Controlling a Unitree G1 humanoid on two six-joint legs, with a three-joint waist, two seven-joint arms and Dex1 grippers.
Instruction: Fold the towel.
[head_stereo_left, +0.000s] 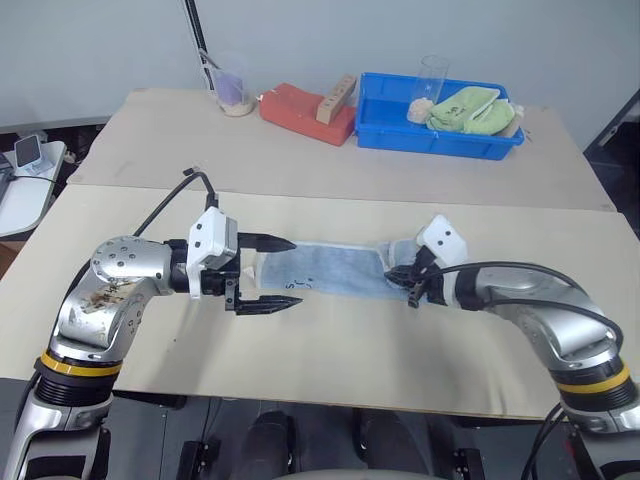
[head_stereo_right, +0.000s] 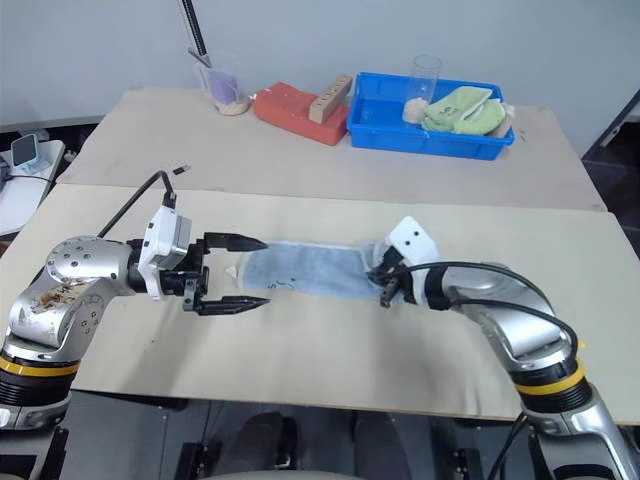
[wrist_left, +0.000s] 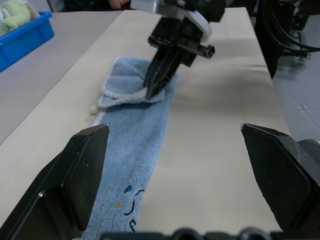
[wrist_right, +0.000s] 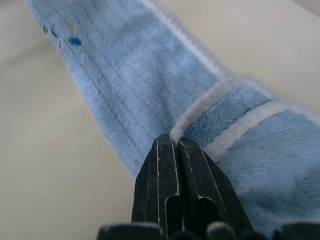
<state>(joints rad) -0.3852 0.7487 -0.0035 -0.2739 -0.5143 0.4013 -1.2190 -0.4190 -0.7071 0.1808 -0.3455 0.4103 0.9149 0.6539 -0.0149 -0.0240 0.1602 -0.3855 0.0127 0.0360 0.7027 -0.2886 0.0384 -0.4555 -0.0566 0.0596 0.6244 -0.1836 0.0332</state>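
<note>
on the worktop (head_stereo_left: 330, 350) my right claw (head_stereo_left: 412, 291), clamped on the towel (head_stereo_left: 330, 272) hem, folds it over; left claw (head_stereo_left: 280, 272) gapes; next, i'd open my right claw and let the end go.

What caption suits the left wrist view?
Right pincer, shut on the towel hem, folds its end over.

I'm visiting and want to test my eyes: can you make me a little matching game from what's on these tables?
Things:
1. towel
2. left gripper
3. right gripper
4. light green cloth

States or places:
A. in the blue bin
B. open, holding nothing
C. shut on a folded-over hem
D. lying along the near table

Pairs: 1-D, 2-B, 3-C, 4-A
</note>
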